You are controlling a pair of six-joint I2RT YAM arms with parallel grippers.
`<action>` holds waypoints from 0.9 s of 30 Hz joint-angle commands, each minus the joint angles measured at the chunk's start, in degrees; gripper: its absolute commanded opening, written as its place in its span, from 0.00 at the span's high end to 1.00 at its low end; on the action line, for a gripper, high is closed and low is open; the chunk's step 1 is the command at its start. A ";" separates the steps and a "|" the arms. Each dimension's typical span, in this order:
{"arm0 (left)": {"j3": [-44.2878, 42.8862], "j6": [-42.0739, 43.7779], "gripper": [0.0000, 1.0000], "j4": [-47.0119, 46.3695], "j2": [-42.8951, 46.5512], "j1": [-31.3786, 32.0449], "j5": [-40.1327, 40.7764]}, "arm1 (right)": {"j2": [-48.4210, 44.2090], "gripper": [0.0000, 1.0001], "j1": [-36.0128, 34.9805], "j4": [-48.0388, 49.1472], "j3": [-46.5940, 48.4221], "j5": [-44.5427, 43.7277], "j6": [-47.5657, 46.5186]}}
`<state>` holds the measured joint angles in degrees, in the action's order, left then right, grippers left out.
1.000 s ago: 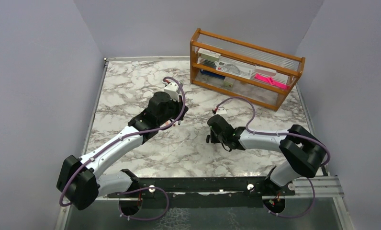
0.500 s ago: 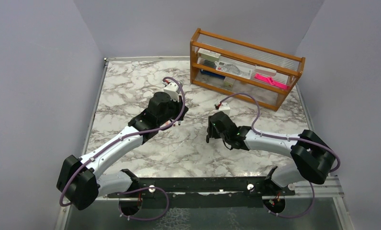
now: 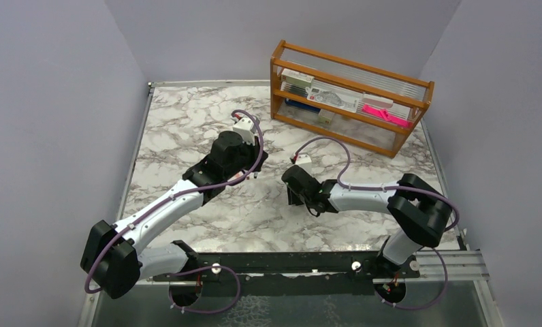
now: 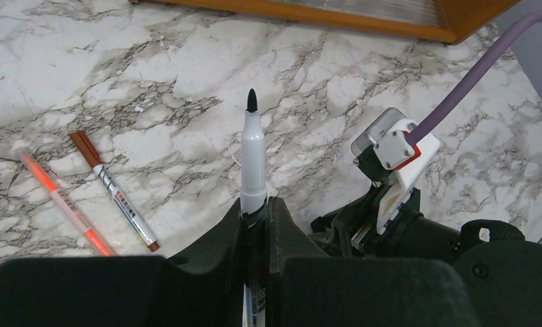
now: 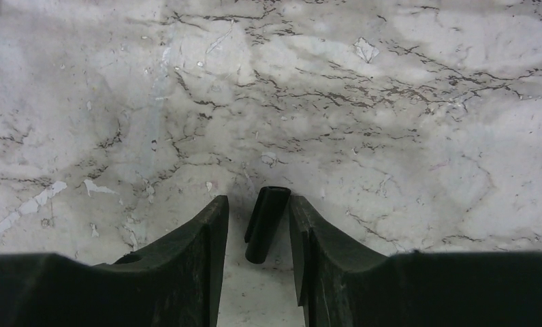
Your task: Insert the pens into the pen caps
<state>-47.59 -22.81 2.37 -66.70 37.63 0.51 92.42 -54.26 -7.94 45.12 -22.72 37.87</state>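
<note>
My left gripper (image 4: 254, 204) is shut on a silvery-grey pen (image 4: 252, 153), whose dark tip points up and away from the fingers. It is near the table's middle in the top view (image 3: 254, 173). An orange-red pen (image 4: 60, 203) and a silvery pen with a dark red end (image 4: 115, 192) lie on the marble to its left. My right gripper (image 5: 258, 204) is open and low over the table, its fingers on either side of the black pen cap (image 5: 267, 223). The cap lies close against the right finger (image 5: 309, 238). In the top view the right gripper (image 3: 293, 199) is right of the left one.
A wooden rack (image 3: 401, 139) with boxes and a bright pink strip (image 3: 385, 114) stands at the back right. The right arm's wrist and purple cable (image 4: 404, 170) show close to the right of the held pen. Grey walls enclose the marble table (image 3: 186, 116).
My right arm has moved slightly left. The left arm and its pen have not moved.
</note>
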 commanded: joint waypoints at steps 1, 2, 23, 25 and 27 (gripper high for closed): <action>0.98 0.22 1.00 -0.16 1.10 0.13 0.27 | 2.08 0.64 -0.85 -4.78 2.61 -2.77 3.40; 1.08 0.22 1.00 -0.17 1.19 0.08 0.39 | 2.40 0.66 -0.85 -5.48 2.95 -3.10 3.73; 13.90 -21.51 1.00 -42.30 2.56 6.01 -29.52 | -43.29 0.99 0.11 18.75 -12.59 -4.56 5.52; 13.64 -22.37 1.00 -45.53 2.34 8.31 -29.82 | -45.77 0.99 0.25 20.06 -12.33 -5.30 4.87; 12.87 -23.55 1.00 -48.13 1.48 10.77 -29.97 | -47.91 0.99 0.21 23.45 -12.85 -7.48 4.06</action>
<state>-33.32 -41.80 -31.92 -65.06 44.56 -25.08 47.24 -54.30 8.78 33.15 -25.43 42.76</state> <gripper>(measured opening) 0.103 0.041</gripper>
